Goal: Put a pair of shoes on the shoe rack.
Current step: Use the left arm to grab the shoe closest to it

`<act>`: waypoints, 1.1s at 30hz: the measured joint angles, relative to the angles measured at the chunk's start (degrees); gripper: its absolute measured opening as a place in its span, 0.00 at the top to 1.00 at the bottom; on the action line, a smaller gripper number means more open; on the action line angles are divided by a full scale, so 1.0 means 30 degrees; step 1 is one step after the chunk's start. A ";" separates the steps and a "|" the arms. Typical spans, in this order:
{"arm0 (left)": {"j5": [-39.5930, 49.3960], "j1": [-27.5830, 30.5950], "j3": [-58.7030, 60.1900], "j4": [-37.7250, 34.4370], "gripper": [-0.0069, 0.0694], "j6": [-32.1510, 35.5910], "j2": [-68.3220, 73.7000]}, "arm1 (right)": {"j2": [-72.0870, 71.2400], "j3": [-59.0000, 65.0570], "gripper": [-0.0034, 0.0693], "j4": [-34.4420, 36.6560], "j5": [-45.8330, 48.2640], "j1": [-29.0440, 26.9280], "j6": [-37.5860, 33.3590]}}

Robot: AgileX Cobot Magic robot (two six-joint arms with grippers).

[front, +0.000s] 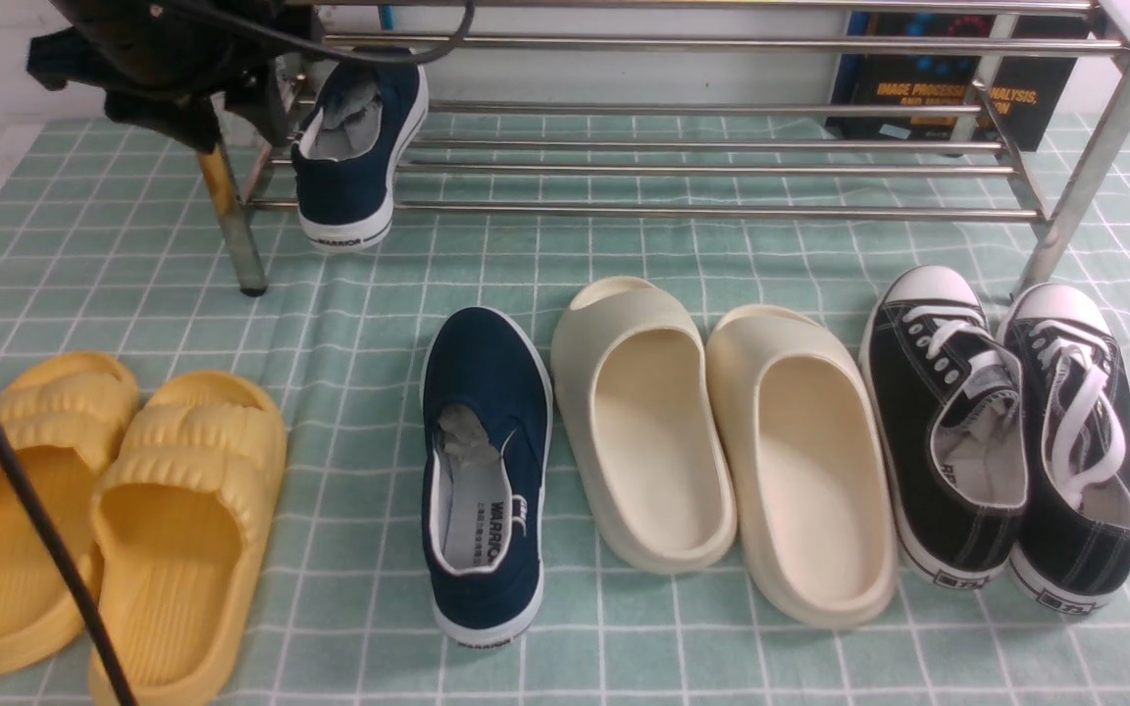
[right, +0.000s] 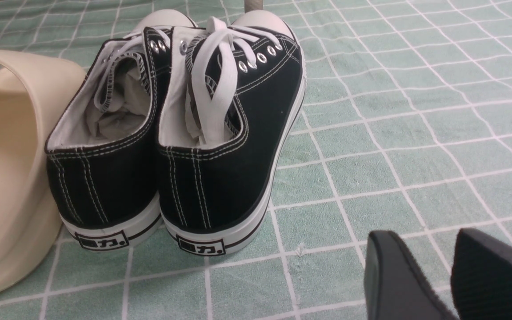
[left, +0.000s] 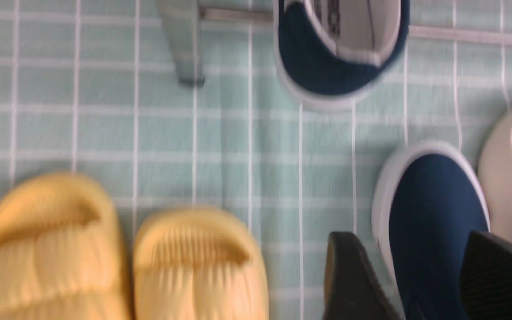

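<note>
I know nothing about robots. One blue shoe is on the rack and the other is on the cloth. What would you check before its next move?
1. First navy shoe on the shoe rack: ok. It sits at the left end with its heel overhanging the front bar.
2. Left pincer empty: ok. Its fingers are apart with nothing between them.
3. Second navy shoe sole-down on the cloth: ok.
4. Gap to the cream clog: cannot tell. They look very close.
5. Rack space right of the first shoe: ok. The bars are bare.
6. Right pincer free: ok. It holds nothing and is near the black sneakers.
</note>
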 joint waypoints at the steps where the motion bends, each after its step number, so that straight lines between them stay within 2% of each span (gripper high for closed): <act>1: 0.0072 -0.0058 0.0000 0.0044 0.47 0.0000 -0.0079 | 0.0000 0.0000 0.62 0.0000 0.0000 0.0000 0.0000; 5: 0.0345 -0.2207 0.2333 0.0443 0.60 -0.0321 -0.2019 | 0.0000 0.0000 0.62 0.0000 0.0000 0.0000 0.0000; 7: 0.0369 -0.2760 0.3271 0.0485 0.63 -0.0513 -0.2474 | 0.0000 0.0000 0.62 0.0000 0.0000 0.0000 0.0000; 8: 0.0393 -0.3773 0.5407 0.0725 0.66 -0.1024 -0.3326 | 0.0000 0.0000 0.62 0.0000 0.0000 0.0000 0.0000; 14: -0.1287 -0.6200 1.1027 0.1103 0.68 -0.3141 -0.5022 | 0.0000 0.0000 0.62 0.0000 0.0000 0.0000 0.0000; 18: -0.2860 -0.6580 1.2963 0.1016 0.68 -0.4007 -0.4707 | 0.0000 0.0000 0.62 0.0000 0.0000 0.0000 0.0000; 25: -0.4719 -0.6584 1.3998 0.0870 0.64 -0.5863 -0.2958 | 0.0000 0.0000 0.62 0.0000 0.0000 0.0000 0.0000; 30: -0.6742 -0.6584 1.3998 -0.0427 0.48 -0.6003 -0.2175 | 0.0000 0.0000 0.62 0.0000 0.0000 0.0000 0.0000; 33: -0.7525 -0.6621 1.3998 -0.0652 0.43 -0.6003 -0.1766 | 0.0000 0.0000 0.62 0.0000 0.0000 0.0000 0.0000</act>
